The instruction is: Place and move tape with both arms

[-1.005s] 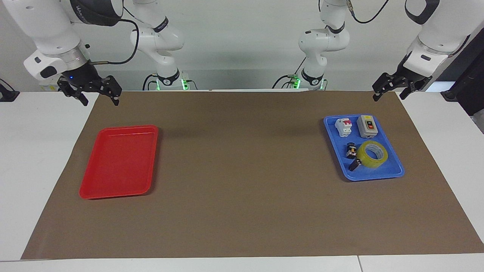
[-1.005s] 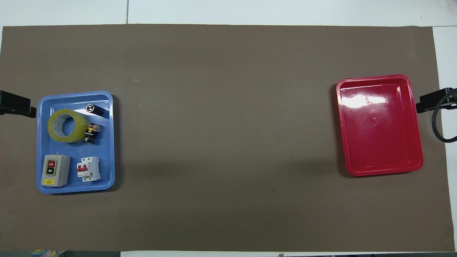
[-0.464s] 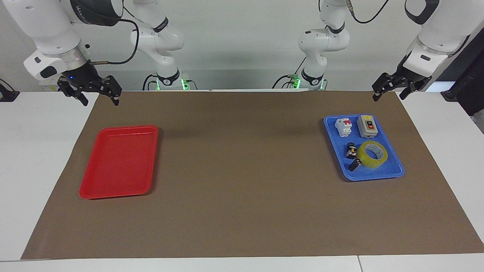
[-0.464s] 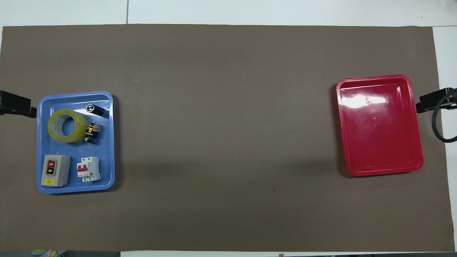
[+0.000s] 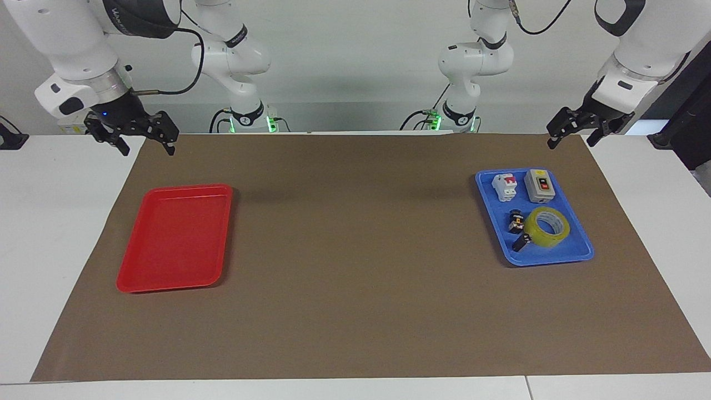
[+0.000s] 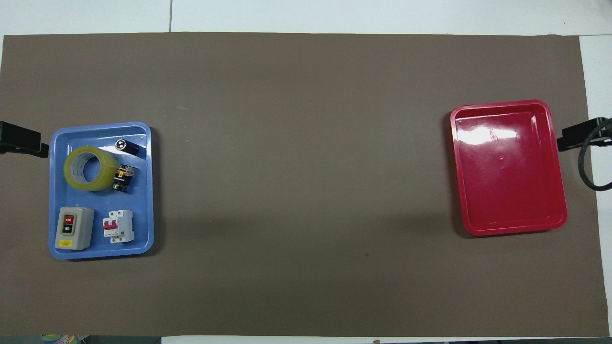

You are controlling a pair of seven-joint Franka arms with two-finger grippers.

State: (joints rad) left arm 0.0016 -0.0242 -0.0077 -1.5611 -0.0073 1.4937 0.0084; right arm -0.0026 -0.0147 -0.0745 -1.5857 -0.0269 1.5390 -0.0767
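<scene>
Facing view shows me the table [image 5: 355,333], both arms parked, left pincer [image 5: 572,135] and right pincer [image 5: 140,141] spread apart and empty. Tape [image 5: 547,227] lies in the blue tray [image 5: 577,254], touching a small black part [image 5: 516,221]; my grab could snag it.

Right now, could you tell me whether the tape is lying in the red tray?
No, the tape lies in the blue tray, while the red tray holds nothing.

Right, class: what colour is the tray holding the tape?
Blue tray, holding the yellowish tape; clearest in the overhead view.
</scene>
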